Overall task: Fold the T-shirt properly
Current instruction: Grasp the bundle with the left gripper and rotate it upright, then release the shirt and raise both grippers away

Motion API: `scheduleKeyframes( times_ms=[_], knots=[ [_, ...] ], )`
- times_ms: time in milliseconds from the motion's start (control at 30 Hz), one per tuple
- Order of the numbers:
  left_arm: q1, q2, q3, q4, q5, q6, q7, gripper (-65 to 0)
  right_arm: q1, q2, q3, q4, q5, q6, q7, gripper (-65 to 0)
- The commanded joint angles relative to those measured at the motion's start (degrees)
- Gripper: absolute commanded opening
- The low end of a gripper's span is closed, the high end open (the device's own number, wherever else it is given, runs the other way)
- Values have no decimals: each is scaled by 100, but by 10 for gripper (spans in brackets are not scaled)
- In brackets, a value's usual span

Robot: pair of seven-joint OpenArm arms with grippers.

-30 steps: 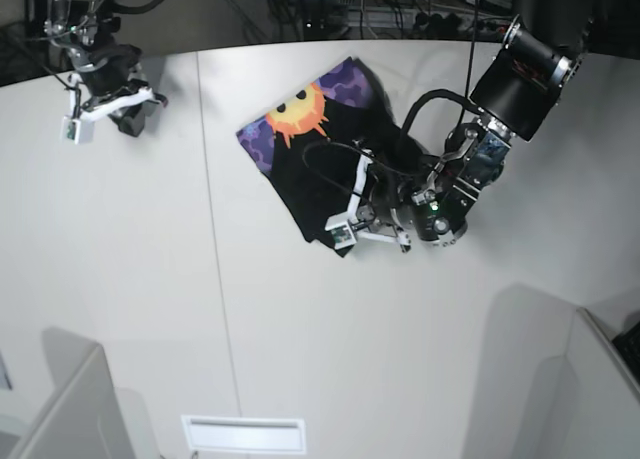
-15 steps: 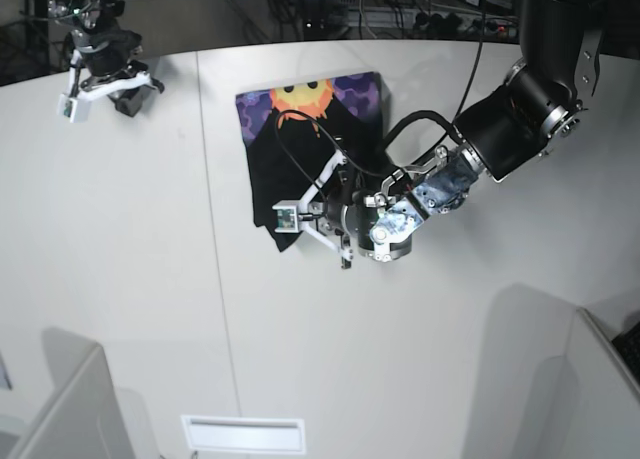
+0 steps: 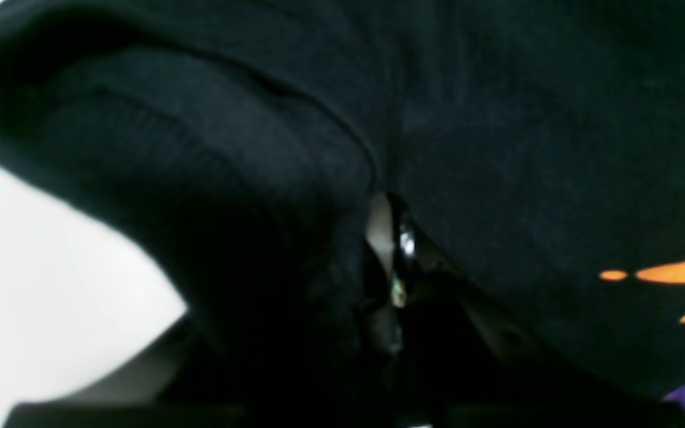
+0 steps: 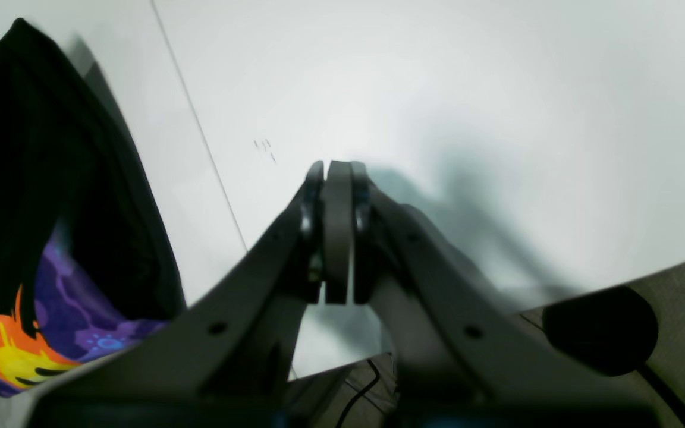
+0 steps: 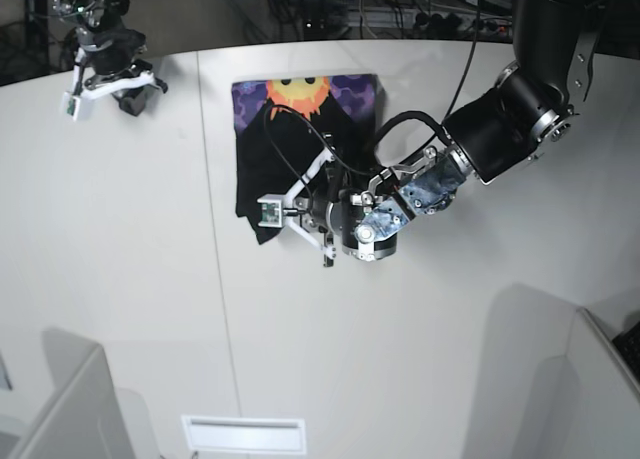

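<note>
No readable text. Left gripper pinches black T-shirt fabric, sun print up; right gripper closed, empty, over white table.

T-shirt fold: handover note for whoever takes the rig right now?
Left tool: shut on the T-shirt, black cloth bunched around it in its wrist view.
Right tool: shut, holding nothing, over bare table at the far corner, apart from the shirt.
T-shirt: partly folded bundle on the table, sun face print at its far edge.
Done: some folds in; edges uneven.
Left: finish the fold, release, square it up.
</note>
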Motion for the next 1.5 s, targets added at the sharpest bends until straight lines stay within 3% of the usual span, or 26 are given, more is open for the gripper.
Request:
scheduleKeyframes(
  times_ms=[0, 500, 933, 1033, 1267, 1467],
  knots=[
    [-178, 6, -70, 95, -36, -33, -69, -650, -17, 40, 27, 81, 37, 41, 130, -650],
    [-249, 209, -114, 95, 641, -33, -60, -647, 27, 31, -8, 81, 37, 41, 130, -650],
    [-354, 296, -140, 139, 641, -7, -69, -227, 27, 40, -26, 81, 37, 41, 121, -650],
    [-372, 376, -588, 210, 641, -7, -69, -189, 27, 40, -26, 81, 37, 49, 121, -650],
    [-82, 420, -2496, 1177, 641, -7, -69, -193, 36, 93, -34, 81, 28, 58, 121, -650],
    [1202, -196, -4131, 2979, 649, -7, -60, -207, 62, 216, 18, 108, 11, 805, 139, -650]
  ],
)
